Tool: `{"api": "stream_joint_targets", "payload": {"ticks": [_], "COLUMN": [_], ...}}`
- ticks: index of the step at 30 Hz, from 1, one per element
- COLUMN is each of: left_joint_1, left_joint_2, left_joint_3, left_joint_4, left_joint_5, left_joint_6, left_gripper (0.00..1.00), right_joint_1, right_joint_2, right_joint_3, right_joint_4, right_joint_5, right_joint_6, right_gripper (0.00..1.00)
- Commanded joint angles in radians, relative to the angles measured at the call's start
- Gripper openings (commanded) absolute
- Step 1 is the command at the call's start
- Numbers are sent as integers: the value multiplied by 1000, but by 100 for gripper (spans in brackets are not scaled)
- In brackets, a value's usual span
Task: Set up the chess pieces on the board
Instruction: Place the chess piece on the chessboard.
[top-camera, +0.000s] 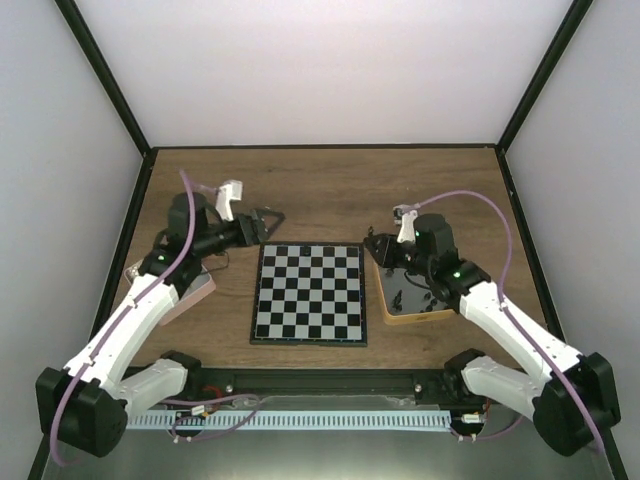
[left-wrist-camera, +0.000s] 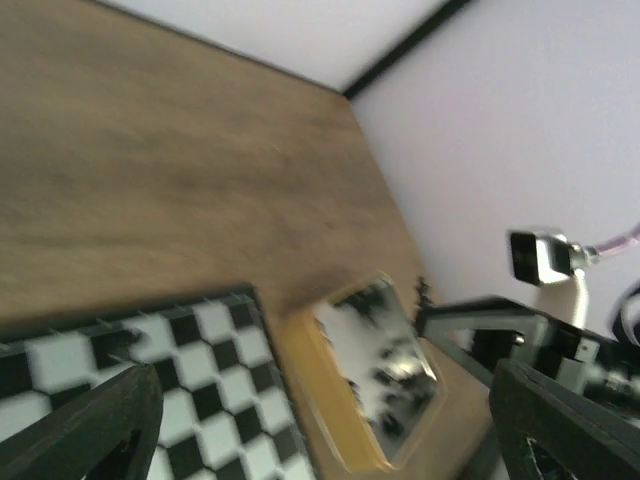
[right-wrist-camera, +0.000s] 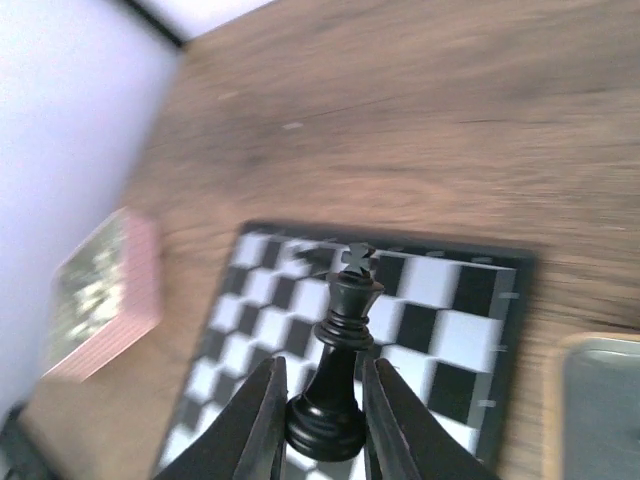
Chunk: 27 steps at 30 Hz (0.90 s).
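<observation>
Beside the right edge of the checked black-and-silver chessboard (top-camera: 310, 290), the right gripper (right-wrist-camera: 322, 420) is clenching a tiny black king (right-wrist-camera: 345, 340) by its base, upright for placing, while the left gripper (top-camera: 262, 224) is hovering released.

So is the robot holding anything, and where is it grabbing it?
Yes. The right gripper pinches a black king by its round base. The left gripper is open and holds nothing.

Soft even light, faint shadows; top view sharp, wrist views blurred, board (left-wrist-camera: 200, 370) checks smeared
</observation>
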Motion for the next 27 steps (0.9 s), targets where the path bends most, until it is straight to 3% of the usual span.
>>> {"api": "stream_joint_targets", "payload": {"ticks": [1, 6, 11, 15, 19, 27], "left_joint_1": [-120, -227, -343, -379, -410, -425], "left_joint_2": [-26, -41, -2, 43, 69, 81], "left_joint_3": [-34, -88, -105, -99, -82, -63], "left_joint_4": [40, 160, 262, 341, 391, 372], "left_joint_5": [97, 139, 183, 215, 266, 325], "left_joint_6": [-195, -345, -402, -439, -452, -434], "left_gripper": [90, 81, 80, 74, 69, 55], "right_joint_1": [14, 21, 37, 63, 98, 129], "right_joint_2": [-66, -118, -139, -174, -176, -147], "right_joint_3": [-65, -147, -154, -162, -127, -85], "right_joint_4": [255, 496, 570, 561, 441, 358], "right_joint_5": [-499, -828, -947, -946, -871, -814], "right_joint_6": [-83, -35, -44, -78, -152, -193], "right_gripper": [15, 17, 17, 17, 18, 16]}}
